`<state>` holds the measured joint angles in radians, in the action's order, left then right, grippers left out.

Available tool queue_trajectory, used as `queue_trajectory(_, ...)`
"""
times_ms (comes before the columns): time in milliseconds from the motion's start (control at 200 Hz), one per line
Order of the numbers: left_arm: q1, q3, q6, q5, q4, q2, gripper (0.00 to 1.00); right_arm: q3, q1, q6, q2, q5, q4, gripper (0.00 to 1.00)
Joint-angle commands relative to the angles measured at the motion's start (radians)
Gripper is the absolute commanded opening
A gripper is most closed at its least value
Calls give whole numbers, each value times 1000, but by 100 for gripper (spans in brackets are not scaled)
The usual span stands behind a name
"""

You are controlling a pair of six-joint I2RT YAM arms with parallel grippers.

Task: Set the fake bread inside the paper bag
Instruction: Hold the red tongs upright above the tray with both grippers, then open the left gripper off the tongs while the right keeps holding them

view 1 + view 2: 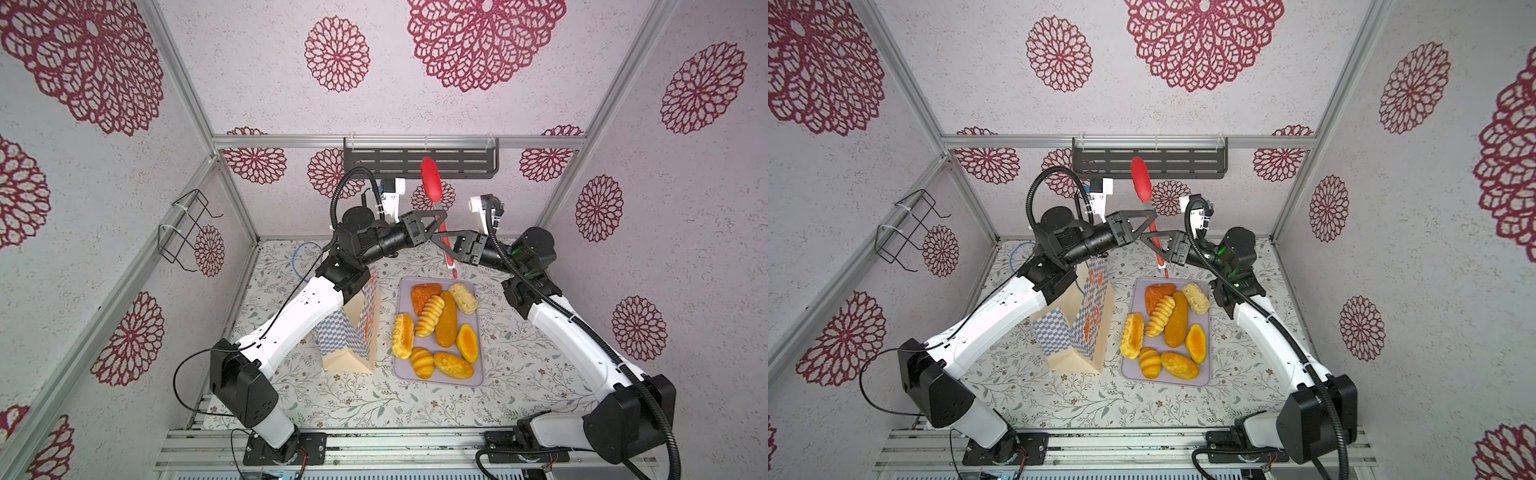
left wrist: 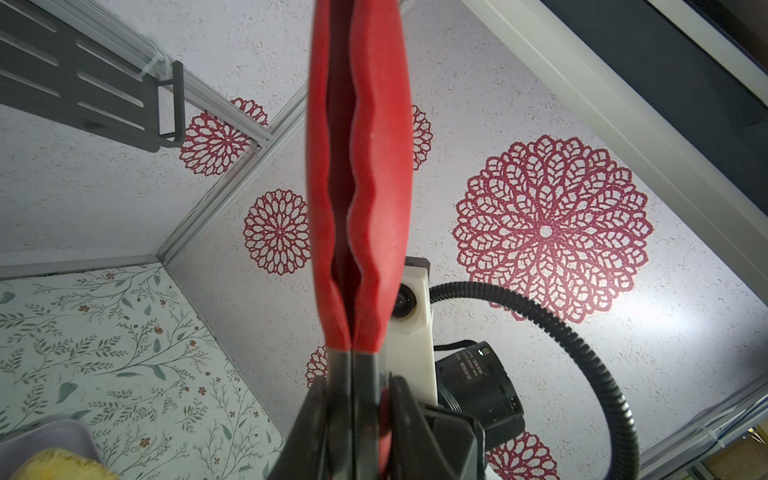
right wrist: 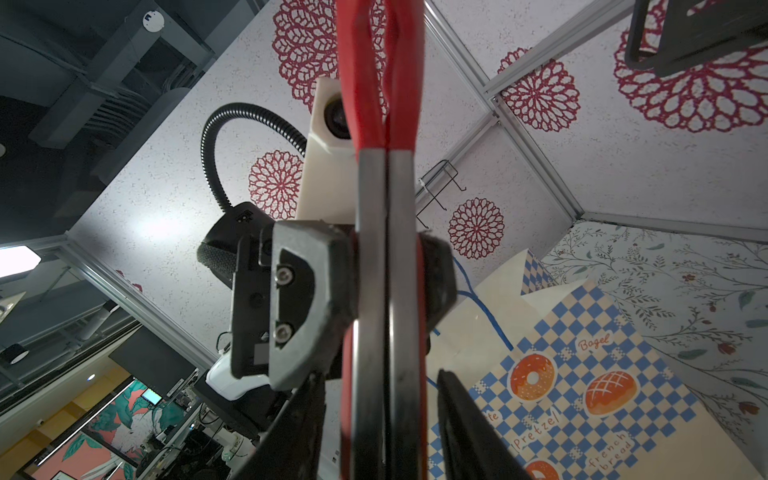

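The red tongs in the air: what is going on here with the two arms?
The left tool is clamped on the red tongs and holds them in the air, red head upward. The right tool has its jaws on either side of the handle lower down, not clamped yet. All eight pieces of fake bread lie on the lilac tray; the paper bag stands beside it.

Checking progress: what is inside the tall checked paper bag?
Unseen: the white left arm covers the mouth of the tall checked paper bag in both top views. Eight glossy toy loaves lie on the flat lilac tray.
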<state>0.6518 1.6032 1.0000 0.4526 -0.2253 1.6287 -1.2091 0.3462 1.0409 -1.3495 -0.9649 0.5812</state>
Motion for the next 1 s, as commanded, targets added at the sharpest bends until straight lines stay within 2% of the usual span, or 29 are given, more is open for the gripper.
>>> queue_trajectory(0, 0, -8, 17, -3, -64, -24, 0, -38, 2, -19, -3, -11, 38, 46)
queue_trajectory(240, 0, -6, 34, 6, -83, -3, 0, -35, 2, -31, -6, -17, 11, 37)
queue_trajectory(385, 0, -22, 55, 8, -108, 0, 0, -37, 0, -51, 1, -6, -16, 34)
queue_trajectory(485, 1, -32, 60, 5, -118, -1, 0, -48, 0, -58, -1, -5, -34, 26)
queue_trajectory(580, 0, -36, 58, 2, -118, -4, 4, -53, -1, -78, 5, -1, -70, 23)
queue_trajectory(610, -1, -35, 57, 2, -116, -7, 9, -55, -3, -90, 8, 1, -92, 22)
queue_trajectory(635, -2, -35, 55, -1, -112, -10, 17, -57, -6, -102, 11, 3, -114, 21)
queue_trajectory(736, -6, -35, 19, -28, -63, -41, 69, -59, -28, -172, 37, 11, -232, 15)
queue_trajectory(791, -7, -32, -14, -62, -8, -66, 88, -59, -44, -232, 59, 23, -324, 14)
queue_trajectory(876, -14, -35, -59, -120, 88, -109, 100, -64, -77, -340, 97, 53, -500, 14)
queue_trajectory(996, -23, -33, -121, -200, 248, -176, 97, -111, -120, -527, 125, 152, -826, 18)
